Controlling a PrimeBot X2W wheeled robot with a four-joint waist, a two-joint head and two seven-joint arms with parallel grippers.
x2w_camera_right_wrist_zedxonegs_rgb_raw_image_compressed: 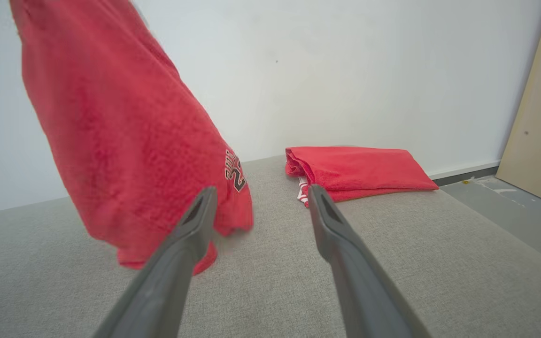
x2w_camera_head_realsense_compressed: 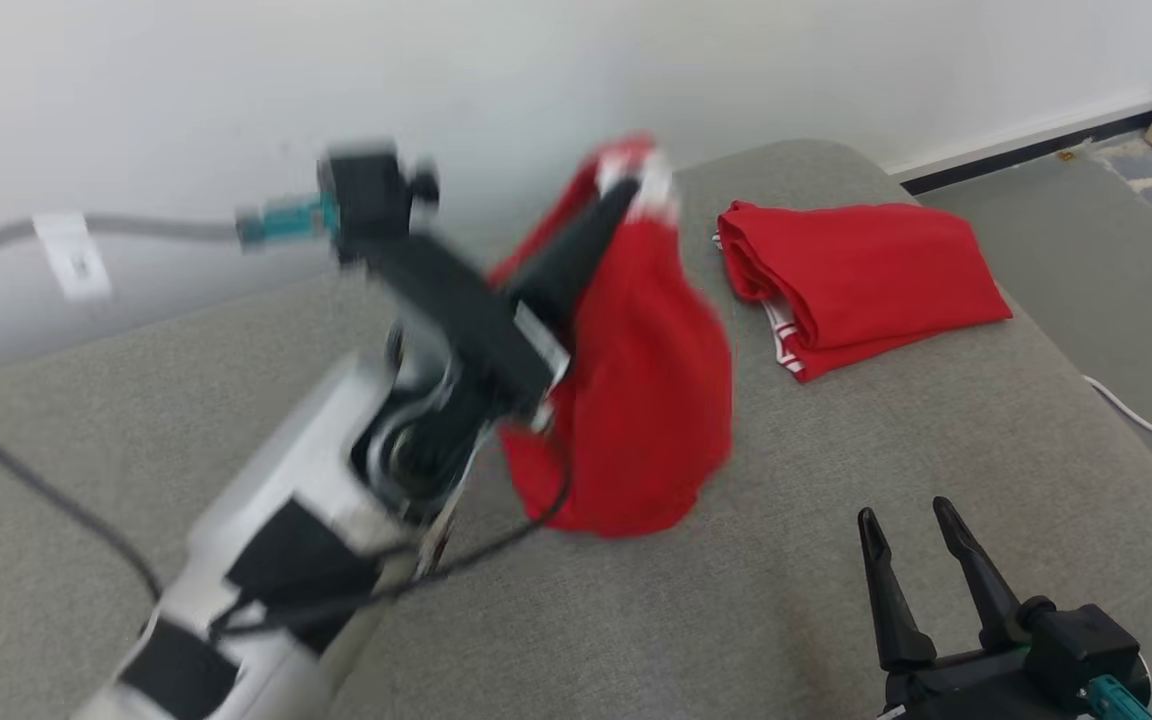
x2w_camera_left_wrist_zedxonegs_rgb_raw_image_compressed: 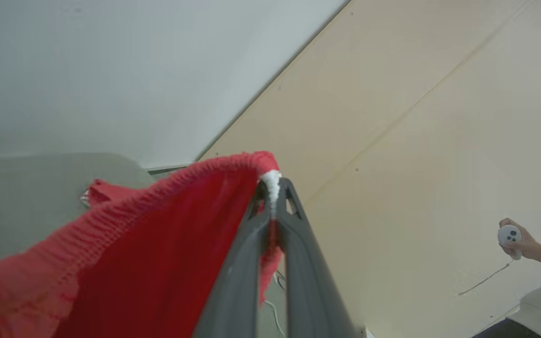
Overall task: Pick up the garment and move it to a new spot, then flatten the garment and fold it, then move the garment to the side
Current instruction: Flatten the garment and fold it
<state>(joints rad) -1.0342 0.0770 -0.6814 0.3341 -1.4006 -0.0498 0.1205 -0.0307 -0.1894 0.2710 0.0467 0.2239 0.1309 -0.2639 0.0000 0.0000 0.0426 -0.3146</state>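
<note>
head view is showing the red garment [x2w_camera_head_realsense_compressed: 636, 400] hanging in the air over the middle of the grey padded surface [x2w_camera_head_realsense_compressed: 836, 620]. its long axis is running up and down, with the gathered waistband at the top and the loose hem pointing down at the padding. whether the hem is brushing the padding is not something i can tell; that part is blurring.

the left tool [x2w_camera_head_realsense_compressed: 626, 190] is pinching the top of the waistband, fingers pressed together on the cloth. left wrist view is showing the same tool [x2w_camera_left_wrist_zedxonegs_rgb_raw_image_compressed: 273, 188] gripping a white-trimmed bit of the band, with the ribbed red edge [x2w_camera_left_wrist_zedxonegs_rgb_raw_image_compressed: 111, 211] trailing off to the lower left. right wrist view is catching dark lettering [x2w_camera_right_wrist_zedxonegs_rgb_raw_image_compressed: 234, 172] low on the hanging cloth.

the right tool [x2w_camera_head_realsense_compressed: 904, 512] is sitting at the near right over the padding, fingers spread and gripping nothing, apart from the garment.

a folded red garment [x2w_camera_head_realsense_compressed: 866, 285] is lying flat near the far right corner of the padding, its long side running left to right.

at the right edge of left wrist view, a person's hand [x2w_camera_left_wrist_zedxonegs_rgb_raw_image_compressed: 521, 244] is holding a white controller [x2w_camera_left_wrist_zedxonegs_rgb_raw_image_compressed: 509, 234] in front of a beige board [x2w_camera_left_wrist_zedxonegs_rgb_raw_image_compressed: 416, 117].
</note>
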